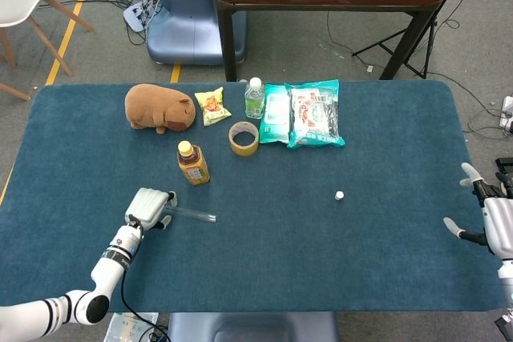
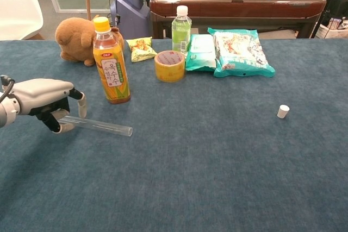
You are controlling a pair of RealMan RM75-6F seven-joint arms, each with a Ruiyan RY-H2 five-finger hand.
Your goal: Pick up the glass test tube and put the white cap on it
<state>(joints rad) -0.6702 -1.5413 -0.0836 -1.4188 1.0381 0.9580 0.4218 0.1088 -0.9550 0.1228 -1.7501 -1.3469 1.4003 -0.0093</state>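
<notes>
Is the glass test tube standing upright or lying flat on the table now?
Lying flat. The glass test tube rests lengthwise on the blue table, one end at the left robot hand.

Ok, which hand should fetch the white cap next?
Right. The right hand is open on the cap's side of the table, while the left hand is at the glass test tube far across.

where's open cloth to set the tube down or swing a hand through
Bare cloth runs between the test tube and the white cap, and on toward the right hand. The near edge is free except where the left arm crosses it. It's crowded at the back: plush toy, tea bottle, tape roll, wipes packs.
</notes>
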